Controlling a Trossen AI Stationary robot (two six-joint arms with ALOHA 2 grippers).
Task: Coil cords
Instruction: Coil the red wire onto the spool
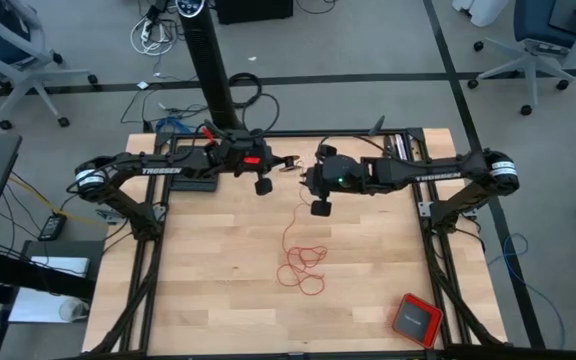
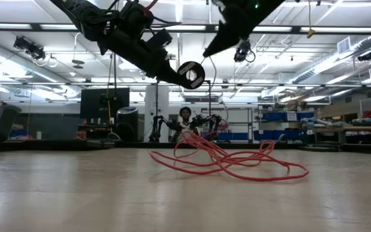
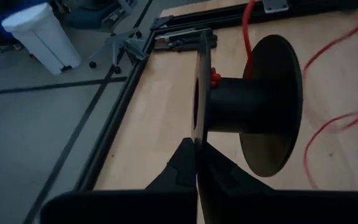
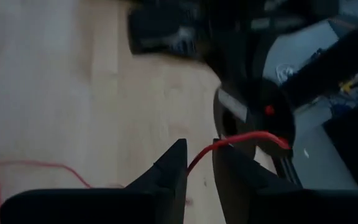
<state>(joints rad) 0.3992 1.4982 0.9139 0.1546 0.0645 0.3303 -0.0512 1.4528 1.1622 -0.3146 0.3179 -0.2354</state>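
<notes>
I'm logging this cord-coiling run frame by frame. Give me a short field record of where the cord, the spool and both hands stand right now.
red cord: loose loops on the wooden table, one strand rising to the hands
spool: black, empty-looking hub, held above the table, cord end at its hub
left hand: shut on the spool's flange, raised over the table's far side
right hand: facing the spool, cord running between its fingers, which stand slightly apart; grip unclear
red box: near the table's front right corner, untouched
</notes>
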